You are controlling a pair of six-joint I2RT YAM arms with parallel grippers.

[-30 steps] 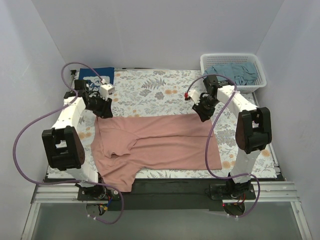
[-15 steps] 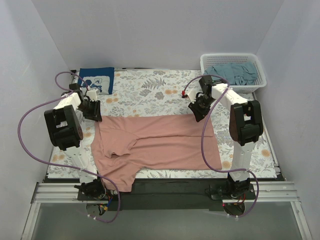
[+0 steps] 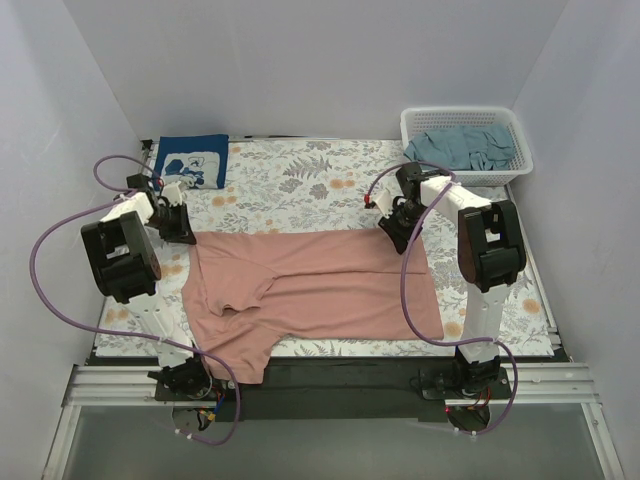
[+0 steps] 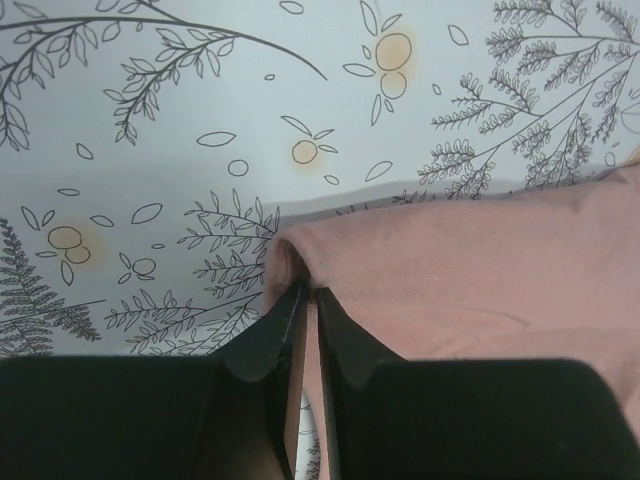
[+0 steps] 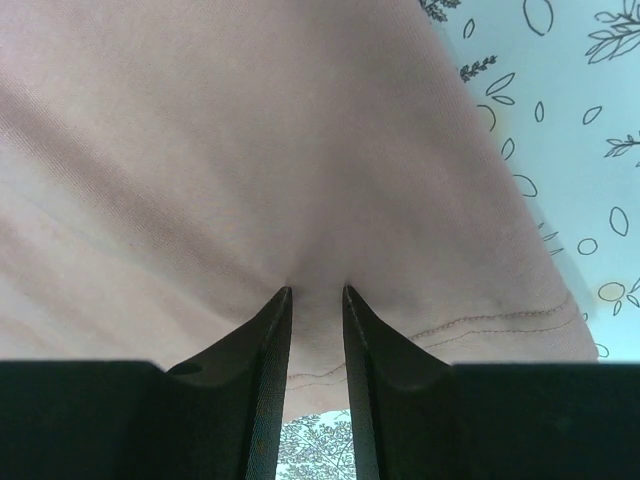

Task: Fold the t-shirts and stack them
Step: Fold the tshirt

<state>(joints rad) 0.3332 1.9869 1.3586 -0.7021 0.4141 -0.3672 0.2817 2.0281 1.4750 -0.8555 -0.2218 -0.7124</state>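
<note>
While the pink shirt lies spread on the floral counter, its near left part rumpled, my left pincer is clamped on its far left corner and my right pincer is part open over cloth just inside its far right hem. A folded navy shirt rests at the counter's far left corner; a grey-teal shirt lies crumpled in the white basket, far right.

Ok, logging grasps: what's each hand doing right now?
Left hand: closed on the dusty-pink cloth t-shirt, at a corner.
Right hand: part open over the same t-shirt, not yet gripping it.
</note>
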